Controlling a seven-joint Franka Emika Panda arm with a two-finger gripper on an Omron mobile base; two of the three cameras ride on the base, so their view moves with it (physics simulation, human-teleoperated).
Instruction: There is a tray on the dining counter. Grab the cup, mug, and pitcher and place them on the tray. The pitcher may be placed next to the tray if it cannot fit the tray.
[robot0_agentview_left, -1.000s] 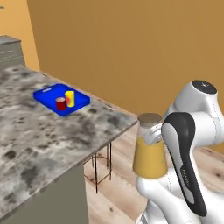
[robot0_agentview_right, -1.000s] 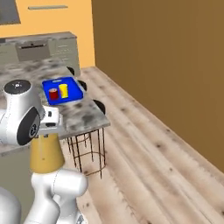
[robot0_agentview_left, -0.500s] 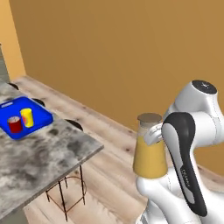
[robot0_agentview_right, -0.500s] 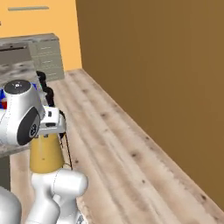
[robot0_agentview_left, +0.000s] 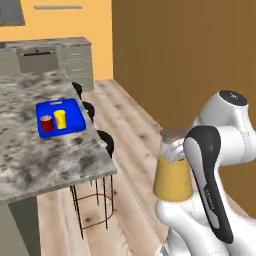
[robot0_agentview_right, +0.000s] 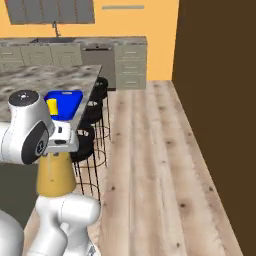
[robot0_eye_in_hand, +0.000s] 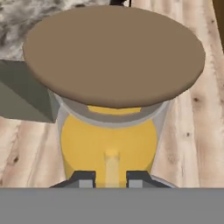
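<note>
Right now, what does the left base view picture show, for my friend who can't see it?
The white robot arm's gripper holds the pitcher of orange-yellow drink above the wooden floor. To the left, the blue tray on the dining counter already carries the red mug and yellow cup.

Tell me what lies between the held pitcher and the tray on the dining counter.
In the left base view, between the pitcher and the tray lie bare dining counter top, its edge with black stools beneath, then wood floor.
</note>
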